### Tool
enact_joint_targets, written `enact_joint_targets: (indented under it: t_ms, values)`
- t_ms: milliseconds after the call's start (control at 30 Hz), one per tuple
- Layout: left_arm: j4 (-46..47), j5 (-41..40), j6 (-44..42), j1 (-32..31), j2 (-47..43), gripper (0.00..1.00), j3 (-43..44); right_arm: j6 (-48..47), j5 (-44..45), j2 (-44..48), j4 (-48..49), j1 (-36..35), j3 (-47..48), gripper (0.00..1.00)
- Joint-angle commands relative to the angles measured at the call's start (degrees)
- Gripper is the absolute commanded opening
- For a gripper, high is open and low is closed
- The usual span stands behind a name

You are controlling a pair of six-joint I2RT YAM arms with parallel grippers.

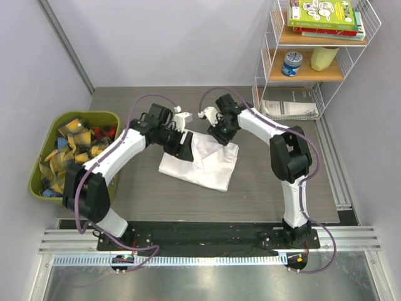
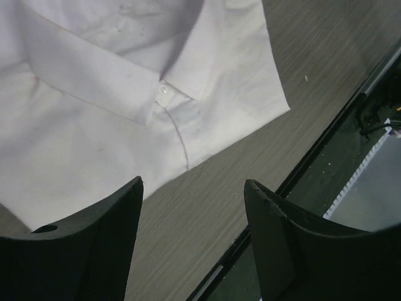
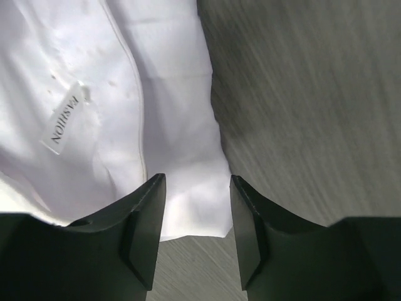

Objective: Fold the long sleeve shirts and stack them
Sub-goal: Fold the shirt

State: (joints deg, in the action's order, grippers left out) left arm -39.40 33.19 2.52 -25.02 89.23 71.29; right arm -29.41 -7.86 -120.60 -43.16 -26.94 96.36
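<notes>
One white long sleeve shirt [image 1: 203, 162] lies folded flat in the middle of the dark table. In the left wrist view its collar and top button [image 2: 164, 90] face up. My left gripper [image 1: 182, 148] hovers over the shirt's left part, toward its near edge. It is open [image 2: 193, 188], with only bare table between the fingers and the shirt [image 2: 94, 132] just beyond them. My right gripper [image 1: 220, 134] is over the shirt's far right corner. It is open [image 3: 191, 183], and the corner of the shirt [image 3: 182, 125] lies loose between the jaws. A neck label [image 3: 64, 119] shows to the left.
A green bin [image 1: 100, 117] of yellow-and-black plaid cloths stands at the table's left edge. A white wire shelf [image 1: 266, 69] with books, a tin and papers stands at the back right. The black base rail [image 2: 351, 119] runs along the near edge.
</notes>
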Motion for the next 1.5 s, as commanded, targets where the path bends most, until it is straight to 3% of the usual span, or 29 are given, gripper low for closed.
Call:
enact_joint_targets:
  t_ms: [0,167,400,500,667,833,1000,1167,1467]
  values:
    - [-0.8,-4.1,-5.2,3.2,7.2,0.66,9.2,-3.3,1.5,8.3,1.8,2.1,4.2,0.52]
    - [-8.1,-4.2,-15.5,5.2,23.9,0.62,25.9,2.8,-5.6,11.4,-1.2,3.3,2.2,0.52]
    - [-9.3,-10.0,-13.5,5.3,37.6,0.52,37.3,11.7,-15.7,13.7,-1.5,4.2,-6.8,0.47]
    - [-10.0,-10.7,-11.6,5.3,38.8,0.47,35.6,12.5,-17.7,14.1,-1.5,7.0,-9.4,0.47]
    - [-10.7,-8.7,-5.2,4.4,34.0,0.4,22.8,9.4,-20.5,13.6,-6.2,13.3,-8.9,0.47]
    - [-6.7,-1.6,0.2,3.6,25.8,0.46,11.7,5.5,-20.2,12.7,-9.8,16.9,-7.7,0.46]
    - [-8.9,-1.8,-2.3,6.6,20.5,0.57,15.1,5.5,-28.6,12.8,-11.2,17.2,-9.7,0.47]
    - [-18.2,6.0,-12.4,8.1,19.3,0.63,17.7,6.3,-31.4,11.6,-10.0,17.1,-10.7,0.5]
    - [-20.5,1.6,-16.9,7.7,21.7,0.68,15.0,8.2,-34.4,6.7,-8.9,17.0,-11.4,0.57]
